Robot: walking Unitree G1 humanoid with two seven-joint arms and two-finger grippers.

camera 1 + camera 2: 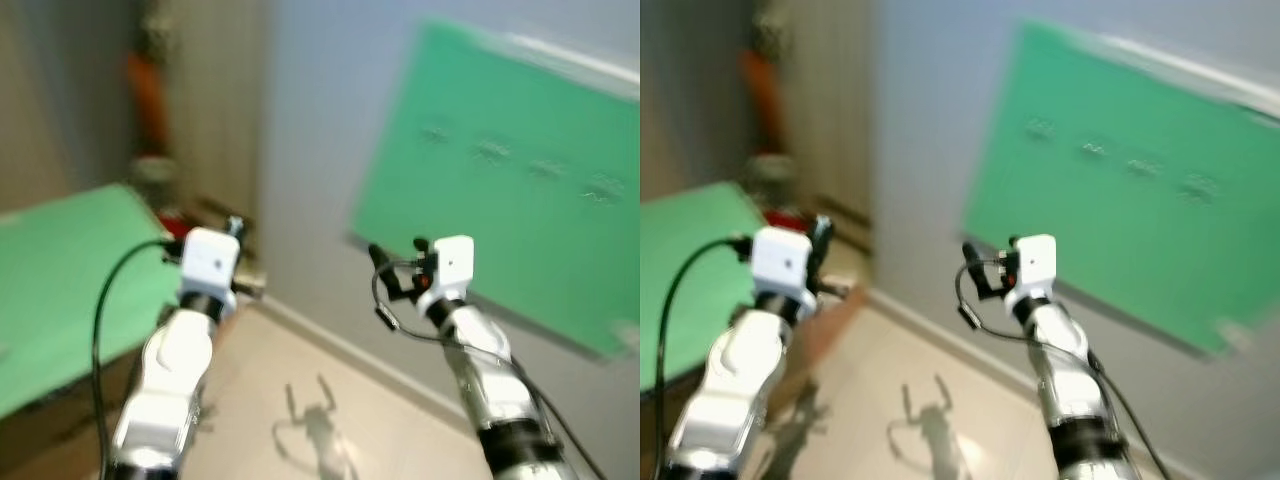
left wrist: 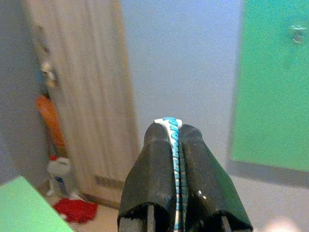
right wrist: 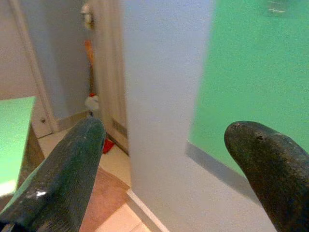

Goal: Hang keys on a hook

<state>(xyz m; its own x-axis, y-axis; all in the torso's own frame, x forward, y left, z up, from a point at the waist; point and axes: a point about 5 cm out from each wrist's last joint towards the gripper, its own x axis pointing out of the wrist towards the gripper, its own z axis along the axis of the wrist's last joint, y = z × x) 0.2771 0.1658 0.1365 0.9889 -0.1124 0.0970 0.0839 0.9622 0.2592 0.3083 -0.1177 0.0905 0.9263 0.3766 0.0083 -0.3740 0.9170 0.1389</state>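
A green board (image 1: 500, 190) hangs tilted on the pale wall, with a row of small blurred hooks (image 1: 492, 150) across its upper part. My left gripper (image 2: 167, 129) is raised at the left, away from the board, and is shut on a thin blue and white key strap (image 2: 170, 123) whose end pokes out between the fingertips. The keys themselves are hidden. My right gripper (image 1: 398, 256) is held up near the board's lower left corner. It stands open, its fingers (image 3: 72, 164) wide apart with nothing between them. The head views are blurred.
A green-topped table (image 1: 60, 270) stands at the left. Beyond it are a wooden door (image 2: 82, 96), an orange object (image 2: 48, 121), a white bottle (image 2: 60, 174) and a red cloth (image 2: 75, 210) on the floor. Light floor (image 1: 300, 400) lies below the arms.
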